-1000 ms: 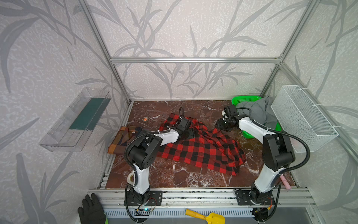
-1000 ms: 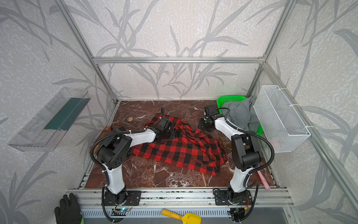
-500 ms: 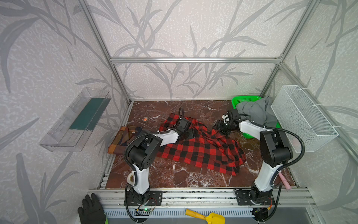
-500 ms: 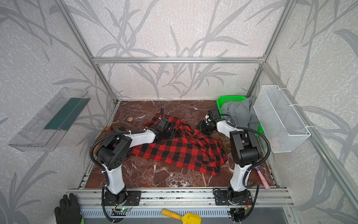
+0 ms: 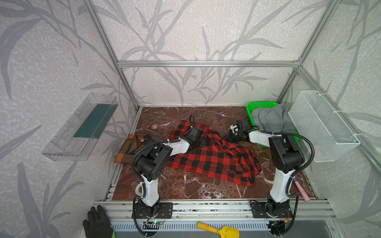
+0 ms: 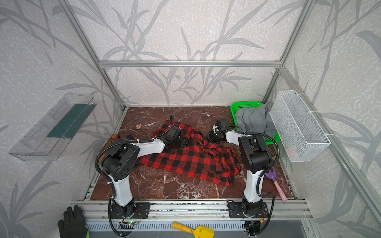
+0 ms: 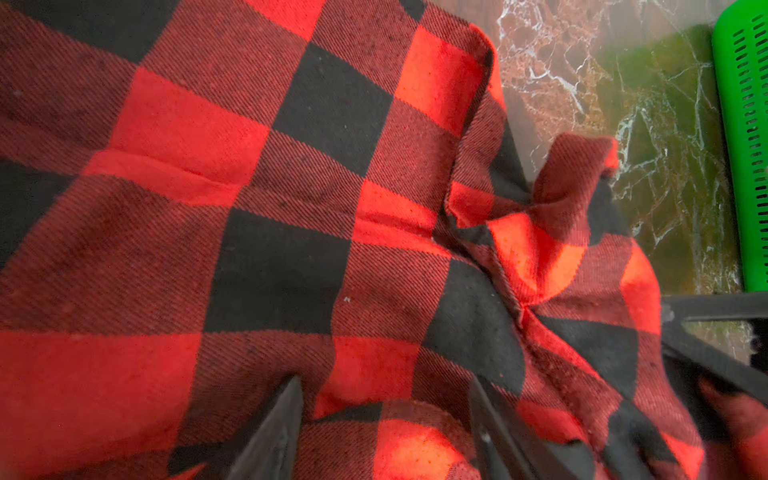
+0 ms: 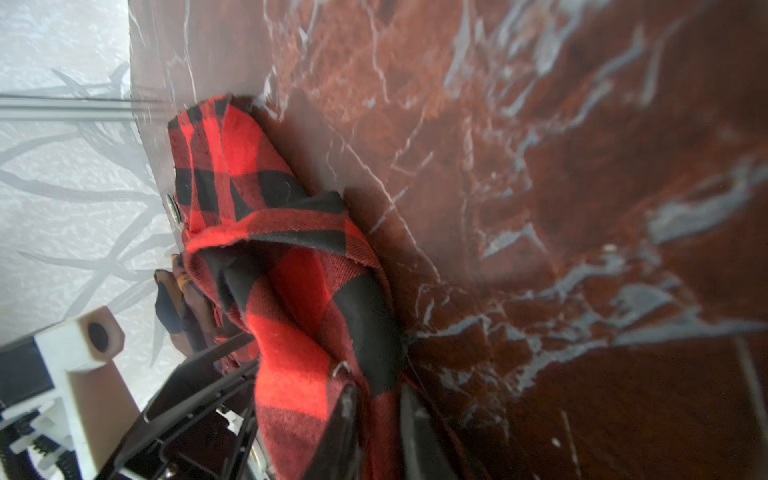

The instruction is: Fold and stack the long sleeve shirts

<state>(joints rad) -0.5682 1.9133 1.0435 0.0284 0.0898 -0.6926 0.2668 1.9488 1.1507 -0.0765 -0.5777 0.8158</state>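
I'm flattening the red-and-black check shirt, rumpled on the table. My right pincer pinches its bunched edge; my left pincer rests spread on the cloth. Next, I'd draw it taut. The brown plaid shirt lies at the left.

Left arm & right arm: white shells on links, chunky black joint housings w/ small round holes, black base plates w/ screws. Black ribbed cable loops along each, white zip ties. Left gripper & right gripper: thin black wedge fingers; white bracket w/ dark hole beside right gripper.
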